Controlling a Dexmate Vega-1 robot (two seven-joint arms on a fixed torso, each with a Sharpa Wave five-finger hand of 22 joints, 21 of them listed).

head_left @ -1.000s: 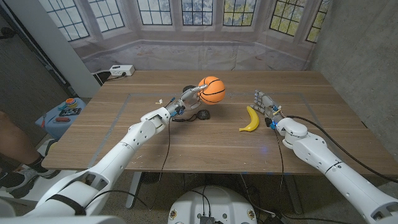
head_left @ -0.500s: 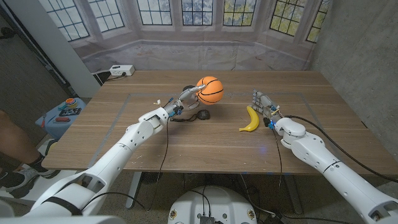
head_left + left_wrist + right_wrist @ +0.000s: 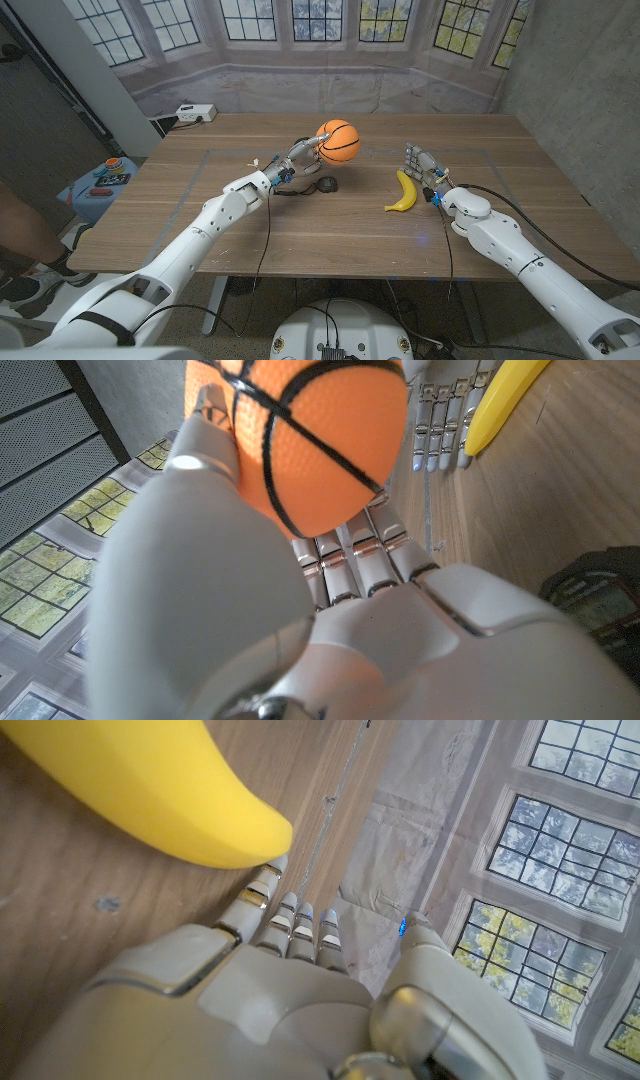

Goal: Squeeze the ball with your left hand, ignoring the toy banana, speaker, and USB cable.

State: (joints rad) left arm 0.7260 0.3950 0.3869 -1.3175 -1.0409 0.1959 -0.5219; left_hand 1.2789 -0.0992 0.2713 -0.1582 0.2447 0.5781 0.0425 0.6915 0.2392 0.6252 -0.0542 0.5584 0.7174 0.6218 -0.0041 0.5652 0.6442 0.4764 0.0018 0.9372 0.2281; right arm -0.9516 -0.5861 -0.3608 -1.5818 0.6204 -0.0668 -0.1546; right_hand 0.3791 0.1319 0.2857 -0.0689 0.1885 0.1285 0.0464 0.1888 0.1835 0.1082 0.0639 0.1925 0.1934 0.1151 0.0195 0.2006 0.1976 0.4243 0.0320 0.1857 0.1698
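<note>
Ball (image 3: 338, 141) round, no long axis; left hand (image 3: 300, 155) fingers grip it.

1. The head view looks down from above over the whole tabletop (image 3: 330, 240), facing the windows.
2. The left wrist view sits close behind the left hand (image 3: 330, 630).
3. The right wrist view sits close behind the right hand (image 3: 260, 990); all views share the banana (image 3: 403, 192).

Orange black-lined ball (image 3: 338, 141) held above the table in left robot hand (image 3: 301, 155).
</note>
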